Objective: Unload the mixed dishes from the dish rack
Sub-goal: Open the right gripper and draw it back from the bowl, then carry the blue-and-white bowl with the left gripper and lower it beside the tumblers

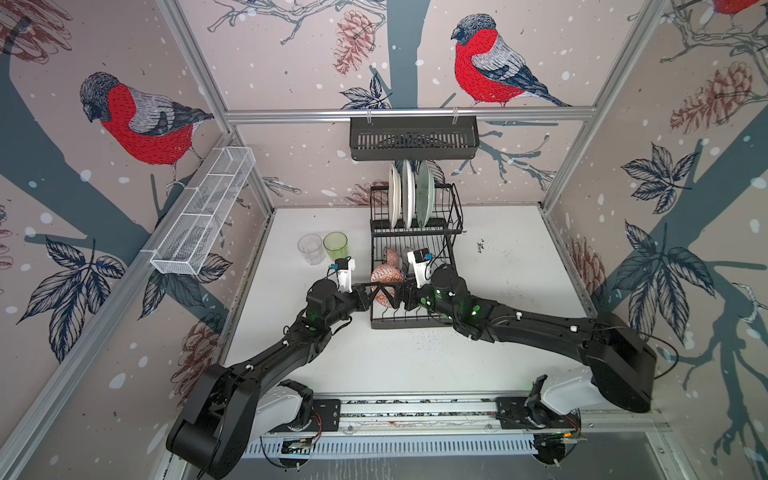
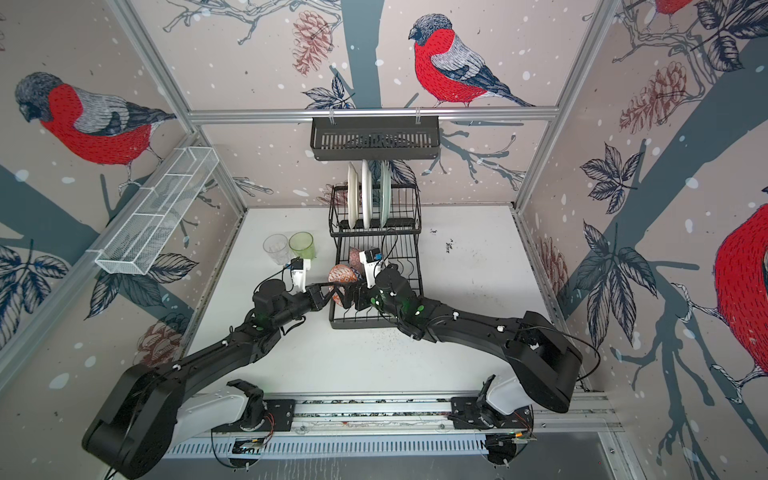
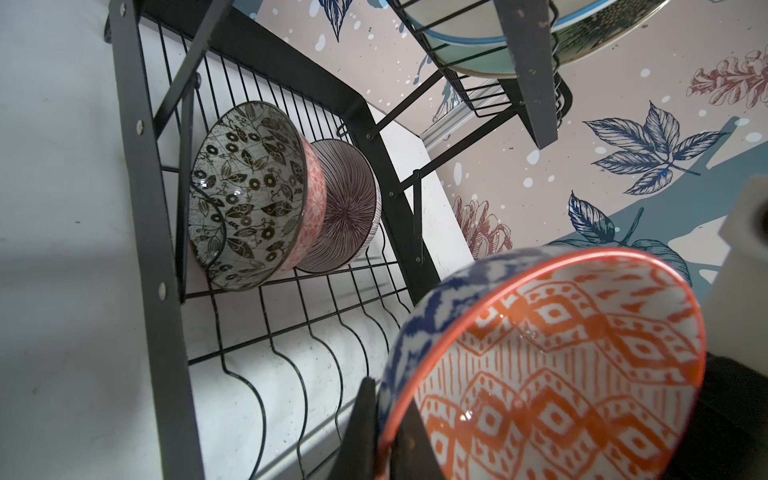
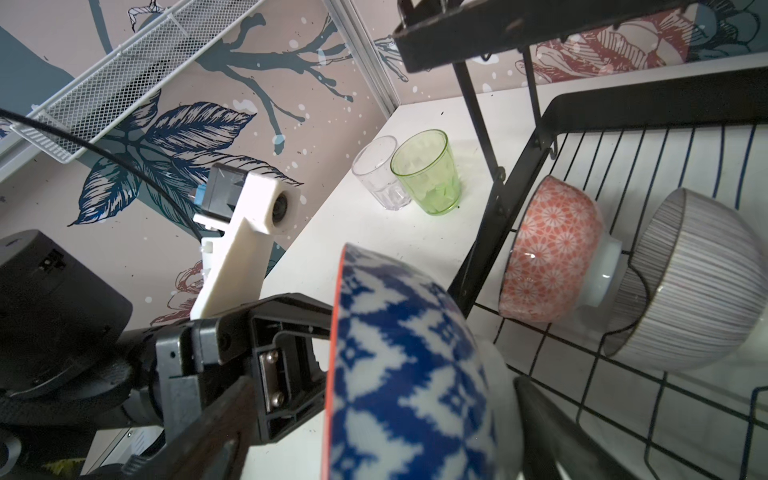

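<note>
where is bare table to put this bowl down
Widest bare table lies right of the rack, up to the right wall; more in front of it. Left side is crowded: a clear glass and a green glass.

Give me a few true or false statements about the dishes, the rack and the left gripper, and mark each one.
1. The left gripper is shut on the rim of the blue and orange bowl. True.
2. Both glasses stand inside the dish rack. False: the clear glass and the green glass stand on the table, left of the rack.
3. The cream plate, white plate and pale green plate stand on edge in the rack's upper level. True.
4. The rack's lower level holds no bowls. False: the coral flowered bowl and the striped bowl lean there on their sides.
</note>
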{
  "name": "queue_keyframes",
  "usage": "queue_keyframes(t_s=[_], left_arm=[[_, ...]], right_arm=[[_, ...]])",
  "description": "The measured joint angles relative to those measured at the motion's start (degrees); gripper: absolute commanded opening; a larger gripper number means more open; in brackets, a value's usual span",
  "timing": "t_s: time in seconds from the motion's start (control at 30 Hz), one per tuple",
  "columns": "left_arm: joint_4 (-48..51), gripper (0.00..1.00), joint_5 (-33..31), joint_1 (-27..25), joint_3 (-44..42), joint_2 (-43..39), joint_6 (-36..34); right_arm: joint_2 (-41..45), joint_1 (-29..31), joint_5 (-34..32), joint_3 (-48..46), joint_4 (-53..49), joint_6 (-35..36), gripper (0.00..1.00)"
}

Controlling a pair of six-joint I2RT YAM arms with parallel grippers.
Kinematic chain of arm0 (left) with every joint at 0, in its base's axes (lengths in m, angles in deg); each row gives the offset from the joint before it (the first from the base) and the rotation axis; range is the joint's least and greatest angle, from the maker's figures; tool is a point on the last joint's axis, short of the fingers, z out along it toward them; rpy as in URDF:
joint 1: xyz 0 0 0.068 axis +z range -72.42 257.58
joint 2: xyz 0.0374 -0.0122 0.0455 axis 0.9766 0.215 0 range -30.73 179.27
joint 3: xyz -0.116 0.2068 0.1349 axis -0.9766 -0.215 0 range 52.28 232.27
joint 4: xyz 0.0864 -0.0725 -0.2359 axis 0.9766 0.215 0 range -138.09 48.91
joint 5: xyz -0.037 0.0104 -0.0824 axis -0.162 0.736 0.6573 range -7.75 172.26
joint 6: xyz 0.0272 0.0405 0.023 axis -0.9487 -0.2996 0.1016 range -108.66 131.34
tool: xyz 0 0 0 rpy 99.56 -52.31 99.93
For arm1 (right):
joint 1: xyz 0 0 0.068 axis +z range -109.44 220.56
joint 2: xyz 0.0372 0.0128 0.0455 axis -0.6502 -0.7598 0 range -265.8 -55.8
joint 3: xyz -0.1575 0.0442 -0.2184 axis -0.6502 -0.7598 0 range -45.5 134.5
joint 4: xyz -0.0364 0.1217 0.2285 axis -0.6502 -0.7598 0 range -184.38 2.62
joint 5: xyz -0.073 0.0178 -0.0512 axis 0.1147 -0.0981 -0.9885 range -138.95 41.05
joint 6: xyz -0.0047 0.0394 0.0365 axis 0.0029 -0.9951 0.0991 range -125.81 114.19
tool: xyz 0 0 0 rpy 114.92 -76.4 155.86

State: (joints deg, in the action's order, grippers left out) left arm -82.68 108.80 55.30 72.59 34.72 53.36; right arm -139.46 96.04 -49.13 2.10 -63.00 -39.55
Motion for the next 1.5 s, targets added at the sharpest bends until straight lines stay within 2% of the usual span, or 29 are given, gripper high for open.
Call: queue_keyframes(t_s=[0.8, 1.1, 1.33, 1.5], left_arm=[[7.2, 0.0, -5.4, 0.0, 1.0, -3.4, -2.0], [8.3, 0.0, -5.7, -0.1, 1.2, -3.6, -2.0], [8.4, 0.0, -5.9, -0.1, 1.5, -3.8, -2.0], [9.9, 0.0, -8.5, -0.1, 1.8, -4.3, -3.1]], right_arm=[[4.2, 0.0, -12.2, -1.7, -5.7, 0.5, 1.0], [9.4, 0.3, -15.8, -4.3, -8.1, 0.3, 1.0], [13.0, 0.2, -21.1, -7.3, -10.8, -1.9, 1.0], [16.3, 0.2, -21.9, -11.3, -9.2, -1.4, 1.0]])
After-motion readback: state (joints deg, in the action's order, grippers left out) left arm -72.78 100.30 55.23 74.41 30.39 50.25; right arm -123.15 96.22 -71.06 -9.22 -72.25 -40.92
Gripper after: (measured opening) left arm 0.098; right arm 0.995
